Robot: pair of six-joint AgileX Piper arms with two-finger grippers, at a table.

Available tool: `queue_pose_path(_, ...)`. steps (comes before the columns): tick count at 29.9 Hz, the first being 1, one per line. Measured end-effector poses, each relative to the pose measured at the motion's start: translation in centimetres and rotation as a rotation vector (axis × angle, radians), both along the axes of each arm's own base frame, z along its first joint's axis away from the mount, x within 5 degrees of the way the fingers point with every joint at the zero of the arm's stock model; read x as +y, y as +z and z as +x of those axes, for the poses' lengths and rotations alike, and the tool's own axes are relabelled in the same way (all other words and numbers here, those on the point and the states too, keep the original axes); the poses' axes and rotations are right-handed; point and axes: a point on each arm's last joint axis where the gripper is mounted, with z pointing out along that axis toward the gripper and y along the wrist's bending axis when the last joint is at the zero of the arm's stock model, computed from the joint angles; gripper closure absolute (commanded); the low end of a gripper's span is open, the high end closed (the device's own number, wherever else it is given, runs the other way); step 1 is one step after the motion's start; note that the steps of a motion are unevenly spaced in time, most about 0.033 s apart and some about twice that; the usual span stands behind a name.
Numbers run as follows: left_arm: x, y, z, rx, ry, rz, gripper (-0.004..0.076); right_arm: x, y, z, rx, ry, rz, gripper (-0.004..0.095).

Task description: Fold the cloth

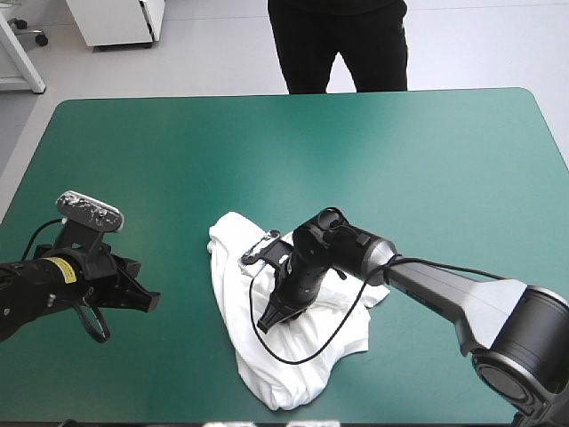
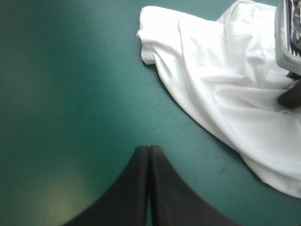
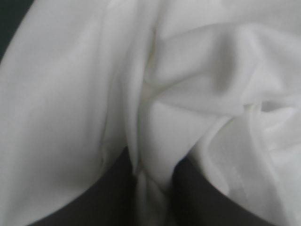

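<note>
The white T-shirt (image 1: 233, 267) lies as a crumpled heap on the teal-green cover, near the middle of the table's front half. My right gripper (image 1: 268, 322) is pressed down into the heap, and in its own view the black fingers are slightly parted around a raised fold of the T-shirt (image 3: 70, 94), the right gripper (image 3: 148, 188) all but buried in cloth. My left gripper (image 1: 151, 303) hovers well above bare cover to the left of the heap, shut with nothing held. In the left wrist view the left gripper (image 2: 149, 151) points toward the T-shirt (image 2: 225, 94), a short gap away.
Teal-green cover (image 1: 373, 151) stretches wide beyond the heap toward the far edge and to the right. The heap's lowest hem (image 1: 284, 400) lies close to the table's near edge.
</note>
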Motion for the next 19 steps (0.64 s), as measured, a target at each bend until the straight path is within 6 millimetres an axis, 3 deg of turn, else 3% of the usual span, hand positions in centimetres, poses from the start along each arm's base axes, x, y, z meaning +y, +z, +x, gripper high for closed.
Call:
queue_pose_path(2,0.0,0.0,0.0,0.003,0.008,-0.007,0.0733,-0.1,0.2,-0.1,0.016,-0.009,-0.018,0.0246)
queue_pose_path(3,0.0,0.0,0.0,0.004,0.012,-0.01,0.0733,-0.1,0.4,-0.1,0.024,-0.012,-0.023,0.0235)
queue_pose_path(7,0.0,0.0,0.0,0.009,0.024,-0.02,0.0733,0.2,2.5,0.3,0.021,-0.054,-0.02,0.0298)
queue_pose_path(10,0.1,0.0,0.0,0.007,0.032,-0.016,0.0732,0.3,5.3,0.9,-0.035,-0.091,0.032,0.0331)
queue_pose_path(13,0.0,0.1,0.1,-0.002,0.044,-0.029,0.0715,-1.0,8.5,1.5,-0.073,-0.146,0.066,0.0331)
queue_pose_path(17,-0.1,0.1,0.4,-0.002,0.083,-0.064,0.0575,-3.9,10.6,2.0,-0.1,-0.234,0.059,0.0331)
queue_pose_path(19,-0.3,-0.1,0.9,0.016,0.091,-0.063,0.045,-5.5,11.6,2.4,-0.116,-0.282,0.067,0.0331)
